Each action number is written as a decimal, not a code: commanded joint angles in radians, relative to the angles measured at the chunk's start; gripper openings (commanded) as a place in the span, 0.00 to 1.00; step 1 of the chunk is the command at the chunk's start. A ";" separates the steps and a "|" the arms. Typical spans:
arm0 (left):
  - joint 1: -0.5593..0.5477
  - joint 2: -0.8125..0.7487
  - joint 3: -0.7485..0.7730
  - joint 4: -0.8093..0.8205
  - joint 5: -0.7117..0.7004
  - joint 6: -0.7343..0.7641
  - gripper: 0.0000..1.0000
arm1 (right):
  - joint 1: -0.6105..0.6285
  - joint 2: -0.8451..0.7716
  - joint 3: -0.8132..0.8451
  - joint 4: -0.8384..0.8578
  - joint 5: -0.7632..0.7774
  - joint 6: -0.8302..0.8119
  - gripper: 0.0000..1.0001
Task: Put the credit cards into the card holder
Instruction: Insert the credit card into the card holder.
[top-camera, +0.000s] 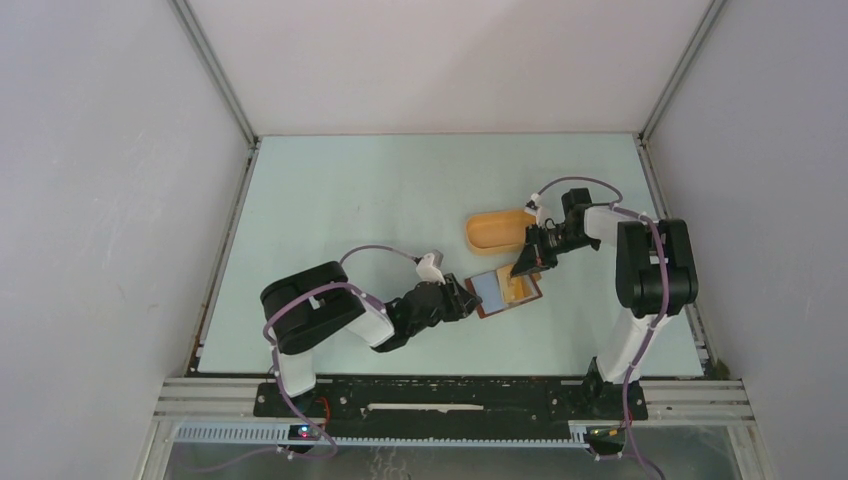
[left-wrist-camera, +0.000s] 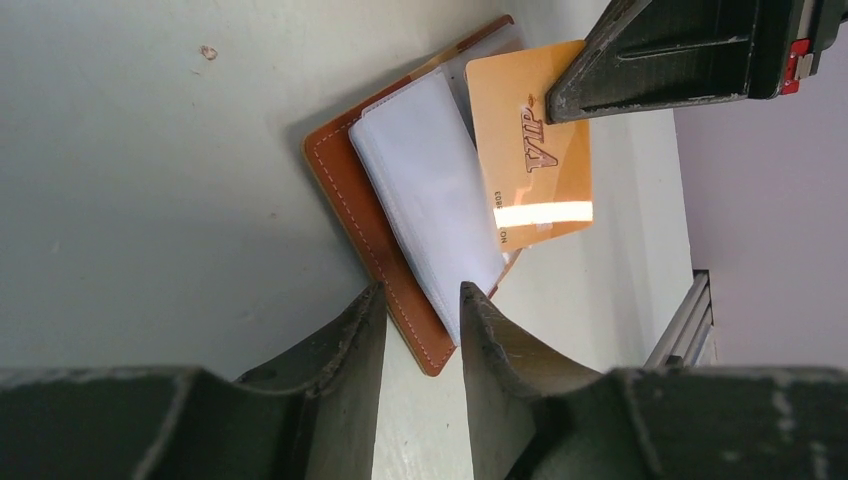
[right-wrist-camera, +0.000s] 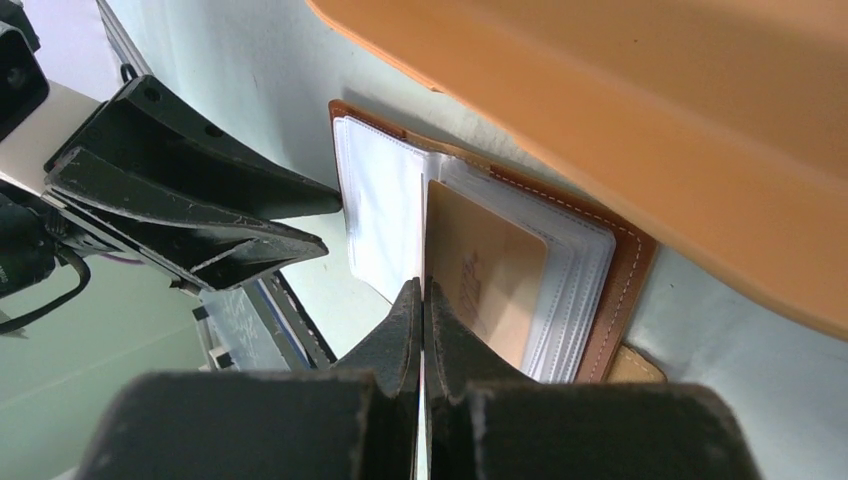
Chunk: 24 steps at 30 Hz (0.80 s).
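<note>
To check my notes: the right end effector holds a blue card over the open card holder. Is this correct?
Only the colour is wrong: the card held by the right end effector is gold-orange, not blue, as the left wrist view shows. It is over the open card holder.

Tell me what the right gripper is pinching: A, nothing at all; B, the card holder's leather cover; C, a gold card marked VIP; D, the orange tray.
C: the right gripper is shut on the edge of the gold card, held over the open card holder.
</note>
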<state>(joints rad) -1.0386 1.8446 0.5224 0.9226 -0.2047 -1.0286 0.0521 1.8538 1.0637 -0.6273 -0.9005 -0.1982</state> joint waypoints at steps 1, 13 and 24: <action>-0.006 0.013 0.037 -0.058 -0.021 0.016 0.38 | -0.005 0.025 0.021 0.027 -0.023 0.059 0.00; -0.003 0.016 0.056 -0.105 -0.023 0.023 0.38 | -0.008 0.053 0.021 0.024 -0.028 0.071 0.00; 0.009 0.021 0.063 -0.114 0.000 0.028 0.38 | 0.057 0.078 0.050 0.009 0.001 0.072 0.00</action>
<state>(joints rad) -1.0355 1.8458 0.5545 0.8715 -0.2062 -1.0283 0.0765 1.9209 1.0847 -0.6163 -0.9142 -0.1291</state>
